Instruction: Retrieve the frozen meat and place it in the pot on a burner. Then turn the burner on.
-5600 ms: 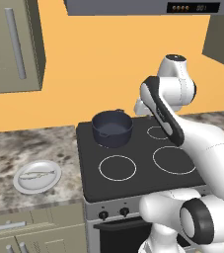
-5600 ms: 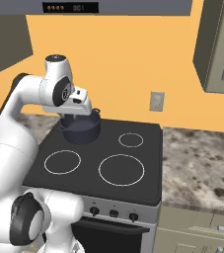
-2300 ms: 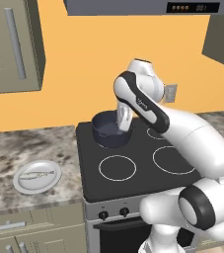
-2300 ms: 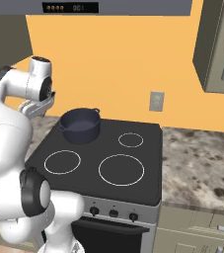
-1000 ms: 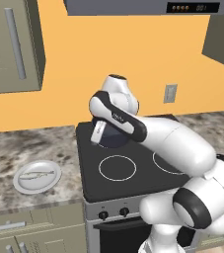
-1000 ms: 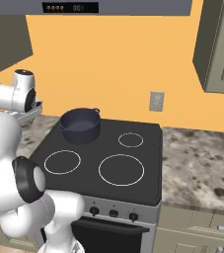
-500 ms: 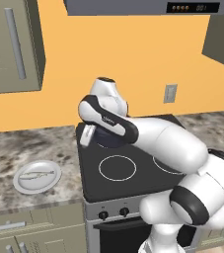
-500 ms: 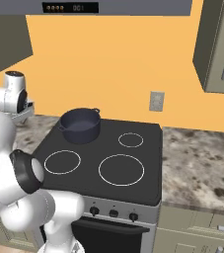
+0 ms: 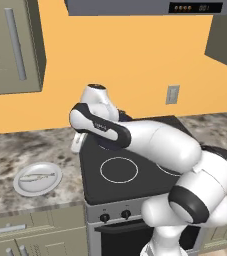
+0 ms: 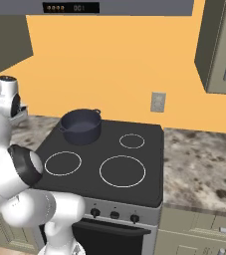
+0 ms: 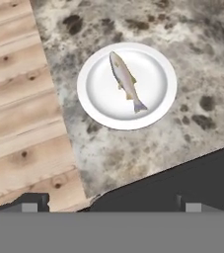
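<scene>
Frozen meat [image 11: 126, 80] on a plate [image 11: 96, 106], left of the stove.
Likely stiff, light, slippery; pinch mid-body; gripper [image 9: 78, 142] jaws wide, empty.

You get even, bright, flat light in all three views, with no visible lamp and no glare. Shadows are faint: the white plate [image 11: 127, 85] casts only a soft dark rim on the speckled counter [image 11: 192, 44], and the fish-shaped frozen meat [image 11: 125, 79] barely shades it. The stove top [image 10: 109, 159] reads matte, with no reflections. Your base views look soft and slightly blurred, edges jagged; lines stay straight to the borders.
</scene>
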